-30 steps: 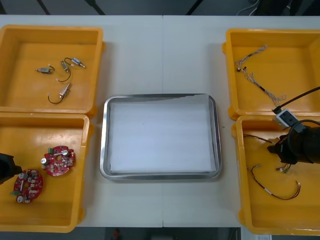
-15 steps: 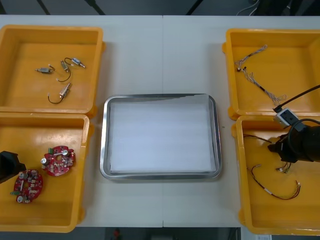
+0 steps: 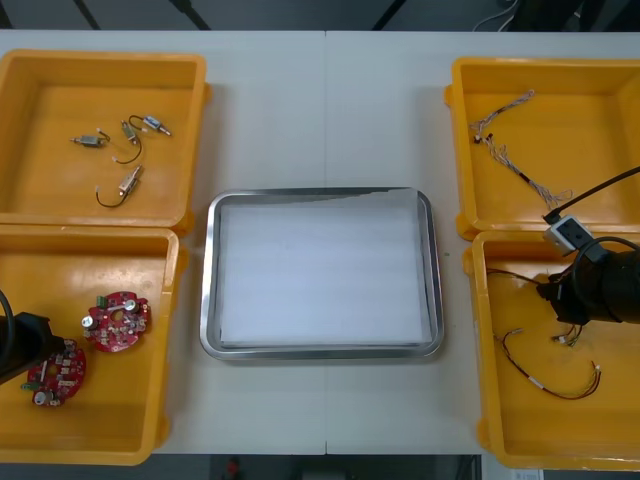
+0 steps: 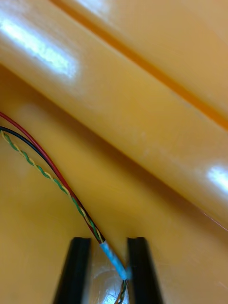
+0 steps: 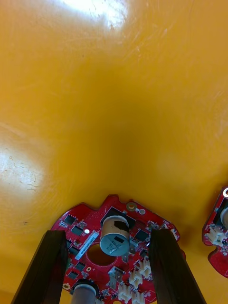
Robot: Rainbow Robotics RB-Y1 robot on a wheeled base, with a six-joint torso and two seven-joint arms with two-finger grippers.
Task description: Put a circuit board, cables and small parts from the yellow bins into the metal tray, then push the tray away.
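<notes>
l gripper (image 5: 107, 232) is wide open, low over a circuit board (image 5: 76, 228) in the near-left bin (image 3: 100, 420), at 8 o'clock from the tray (image 3: 207, 280). one finger stands at each side of the board's middle, w/ its grey cylinder between them. can't tell if the tips touch the board. nothing held. a 2nd board (image 3: 117, 322) lies just beside, at 2 o'clock from the first. l arm enters at the 8 o'clock edge, and from above its black body covers part of the first board.

r gripper (image 4: 108, 240) is set at a narrow gap, down in the near-right bin (image 3: 540, 430) at 4 o'clock from the tray, close to the bin wall. a twisted cable (image 4: 113, 259) runs between the fingers, touching one. the gap is wider than the cable, so it's not clamped. red + black wires (image 4: 28, 137) run alongside it. r arm enters from 3 o'clock, and from above its black wrist hides the fingertips.

tray sits mid-worktop (image 3: 325, 110), white inside.
</notes>
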